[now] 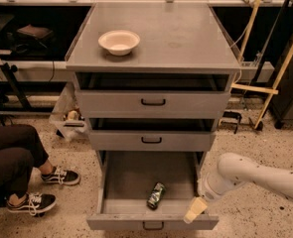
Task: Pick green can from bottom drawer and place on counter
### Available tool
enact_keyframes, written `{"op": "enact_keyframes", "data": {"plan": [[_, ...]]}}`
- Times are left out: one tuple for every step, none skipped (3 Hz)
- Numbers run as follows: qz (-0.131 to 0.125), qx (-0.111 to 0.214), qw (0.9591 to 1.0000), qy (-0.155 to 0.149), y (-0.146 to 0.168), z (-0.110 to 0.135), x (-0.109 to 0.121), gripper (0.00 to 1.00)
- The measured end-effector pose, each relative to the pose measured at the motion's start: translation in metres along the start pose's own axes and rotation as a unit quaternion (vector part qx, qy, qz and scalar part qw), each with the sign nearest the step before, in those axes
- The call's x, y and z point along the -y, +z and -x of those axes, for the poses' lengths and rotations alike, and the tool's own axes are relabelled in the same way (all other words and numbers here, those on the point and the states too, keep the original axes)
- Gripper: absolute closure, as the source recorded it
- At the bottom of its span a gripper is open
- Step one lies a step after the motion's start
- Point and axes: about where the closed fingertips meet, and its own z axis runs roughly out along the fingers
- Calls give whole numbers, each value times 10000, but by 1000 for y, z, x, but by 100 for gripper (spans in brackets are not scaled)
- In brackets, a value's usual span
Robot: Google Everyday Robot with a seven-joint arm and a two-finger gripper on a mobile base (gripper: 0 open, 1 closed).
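The green can (156,196) looks small and light. It is thin metal, so a hard squeeze would probably dent it more. The sides are smooth and round, so it could slip or roll away if it gets bumped. The best place to hold it is likely the middle of its body, across the round sides and not at the ends.

The can is green with white and dark marks and shiny silver ends. It lies on its side, a bit tilted.

The gripper (194,209) is low, at the front right corner of the bottom drawer (151,223), just by the drawer's front edge. It is not holding anything. I cannot tell if it is open or closed.

In the camera view, the can is near the gripper, off to its left and a little farther back, on the drawer floor. They are not touching.

The counter (185,38) is high above the gripper and farther back, over the two other drawers. A cream bowl (118,42) sits on it, up and to the left of the gripper. The part of the counter above the gripper is bare, so that looks like a good spot for the can.
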Motion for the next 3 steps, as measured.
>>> {"op": "enact_keyframes", "data": {"plan": [[2, 7, 10000, 5, 1, 0, 1, 0], [129, 283, 9995, 16, 16, -2, 9, 0], [43, 862, 9963, -3, 59, 22, 49, 0]]}}
